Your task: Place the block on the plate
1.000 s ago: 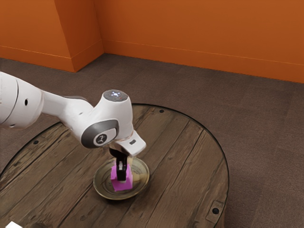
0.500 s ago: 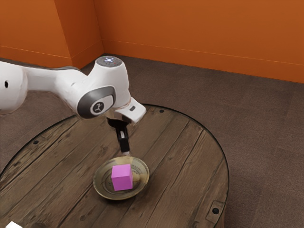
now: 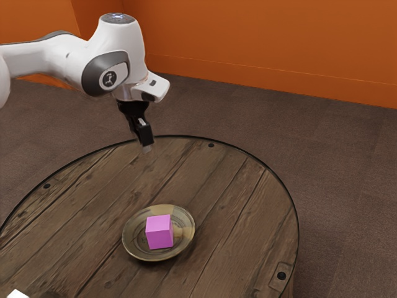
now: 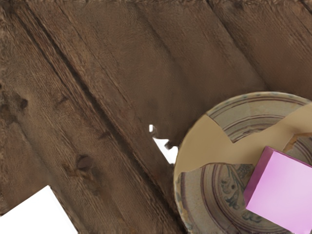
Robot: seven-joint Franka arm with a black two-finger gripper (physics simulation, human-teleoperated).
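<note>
At eight o'clock from the plate (image 3: pixel 134 234) in the exterior view, a cut-off white thing (image 3: pixel 17 294) defies naming. The pink block (image 3: pixel 159 232) sits inside the plate; my wrist view crops both. Beyond, toward twelve, hangs my gripper (image 3: pixel 147 149), clear of the block; open or closed, I can't tell.

No legible words, letters or numbers. Only sign that reads as one: round dark badge (image 3: pixel 110 78) with a pale figure-like logo and light rim, exterior view. It sits on the dark grey rounded cover (image 3: pixel 93 74) on the side of the white jointed robot arm (image 3: pixel 46 57). No brand name can be made out on it. Grey speckled round cap (image 3: pixel 116 18) on top of the same joint carries small pale marks, too small to read. Small dark oblong patch (image 3: pixel 152 82) on the arm's white end piece (image 3: pixel 159 89): can't tell if it's a label.
</note>
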